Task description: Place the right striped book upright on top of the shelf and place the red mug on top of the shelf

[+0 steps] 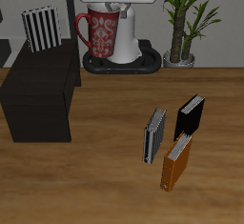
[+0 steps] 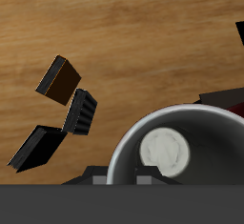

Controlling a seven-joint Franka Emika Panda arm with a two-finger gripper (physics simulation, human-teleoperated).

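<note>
The red mug [image 1: 99,33], with a pale pattern and light inside, hangs in the air in front of the robot's base, above table level and beside the shelf [image 1: 38,87]. My gripper [image 1: 109,10] is shut on the mug's rim from above. In the wrist view the mug's open mouth [image 2: 176,152] fills the lower right of the frame just below my gripper [image 2: 119,178]. The right striped book [image 1: 42,30] stands upright on the back of the black shelf's top. The rest of the shelf's top is bare.
Three books stand on the table nearer the front edge: a greyer striped book [image 1: 155,135], a black book [image 1: 191,114] and a brown book [image 1: 176,161]. All three also show in the wrist view. A potted plant [image 1: 186,18] stands at the back.
</note>
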